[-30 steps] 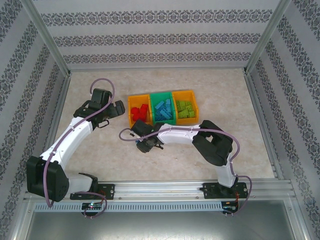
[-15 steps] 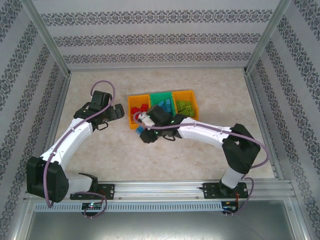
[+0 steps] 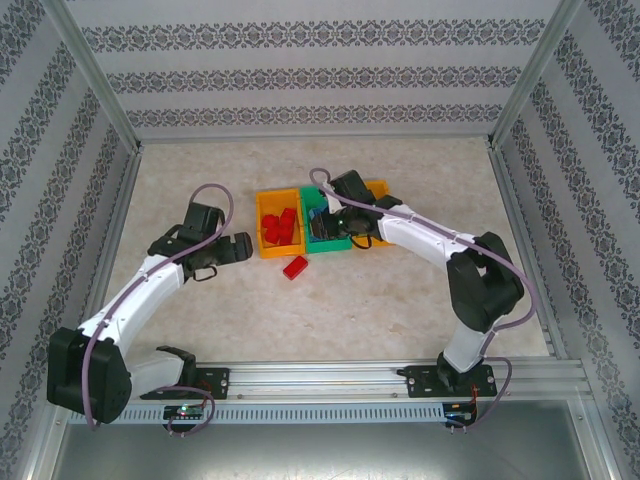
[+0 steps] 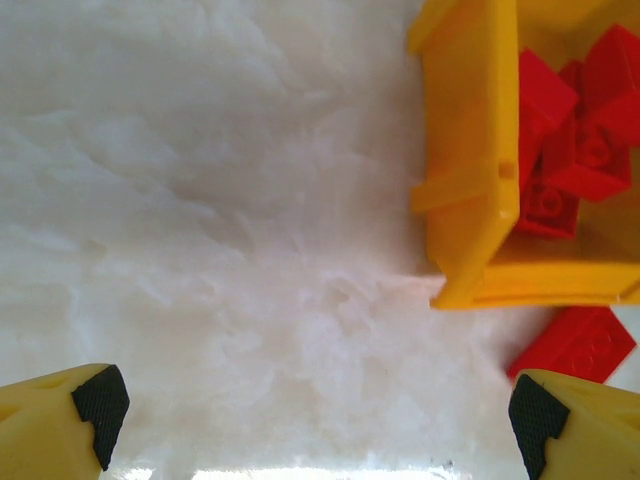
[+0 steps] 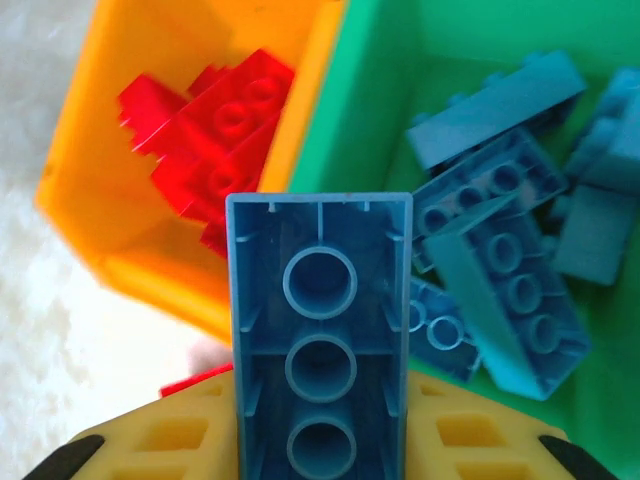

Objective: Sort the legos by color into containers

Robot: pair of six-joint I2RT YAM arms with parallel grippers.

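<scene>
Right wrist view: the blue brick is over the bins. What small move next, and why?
Probably nudge the blue brick further over the green bin, then release. It seems to straddle the wall shared with the orange bin of red bricks, while other blue bricks lie in the green one.

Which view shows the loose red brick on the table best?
Top external: the red brick lies whole on the table before the orange bin. Left wrist shows it close but tucked against a fingertip; right wrist catches a red sliver.
</scene>
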